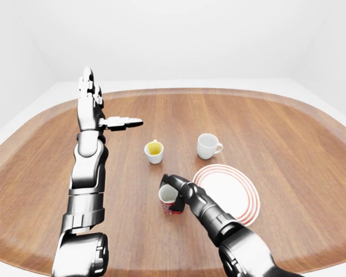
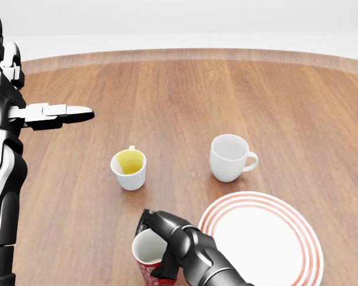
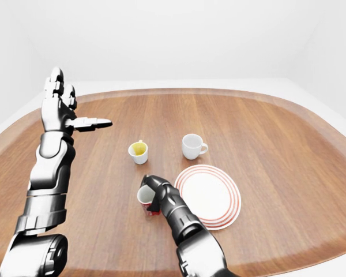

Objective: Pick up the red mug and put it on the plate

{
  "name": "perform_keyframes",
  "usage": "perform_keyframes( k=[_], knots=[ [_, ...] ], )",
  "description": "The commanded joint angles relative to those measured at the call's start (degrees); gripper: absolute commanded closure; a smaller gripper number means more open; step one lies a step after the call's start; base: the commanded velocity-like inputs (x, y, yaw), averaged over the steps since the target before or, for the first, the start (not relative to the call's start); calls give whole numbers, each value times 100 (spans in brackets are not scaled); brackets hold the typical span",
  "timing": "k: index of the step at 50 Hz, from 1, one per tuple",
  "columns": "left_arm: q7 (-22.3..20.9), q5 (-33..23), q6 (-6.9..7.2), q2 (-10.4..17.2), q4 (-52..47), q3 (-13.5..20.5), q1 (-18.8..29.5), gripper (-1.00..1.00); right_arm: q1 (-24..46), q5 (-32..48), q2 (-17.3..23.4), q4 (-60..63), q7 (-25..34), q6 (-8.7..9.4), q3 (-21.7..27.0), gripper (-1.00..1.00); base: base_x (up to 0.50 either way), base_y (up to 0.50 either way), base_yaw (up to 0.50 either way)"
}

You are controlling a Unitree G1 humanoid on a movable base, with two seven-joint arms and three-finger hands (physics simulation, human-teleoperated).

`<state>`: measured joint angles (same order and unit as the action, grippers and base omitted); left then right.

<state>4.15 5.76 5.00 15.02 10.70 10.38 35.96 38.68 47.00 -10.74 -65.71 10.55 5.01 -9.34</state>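
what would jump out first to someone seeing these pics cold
The robot's dark right hand, fingers curled over the rim of the small red mug at the bottom of the head view. Just right of it lies a white plate with red rings, empty. At the left edge, the silver left hand is raised, fingers straight out together, above the round wooden table.

Right hand [image 2: 167,241] hides much of red mug [image 2: 147,255]
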Motion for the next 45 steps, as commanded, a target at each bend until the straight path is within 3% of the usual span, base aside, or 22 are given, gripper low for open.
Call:
perform_keyframes(
  k=[1,14,28,34,45],
  knots=[
    [3,4,0,5,11,5,3,-100,-46,125,6,-79,-240,-1,-63,100,0,0,0],
    [0,17,0,15,-6,13,-17,-100,-173,204,100,567,8,-1,-91,100,0,0,0],
    [11,-8,0,2,-16,-6,-6,-100,-912,554,492,3148,1149,-1,-108,100,0,0,0],
    [17,-26,0,-13,-40,-22,27,-100,-1074,660,627,3726,1425,-1,-62,100,0,0,0],
    [16,-38,0,-9,-103,-20,56,-100,-1269,601,917,3974,1469,-1,150,100,0,0,0]
  ],
)
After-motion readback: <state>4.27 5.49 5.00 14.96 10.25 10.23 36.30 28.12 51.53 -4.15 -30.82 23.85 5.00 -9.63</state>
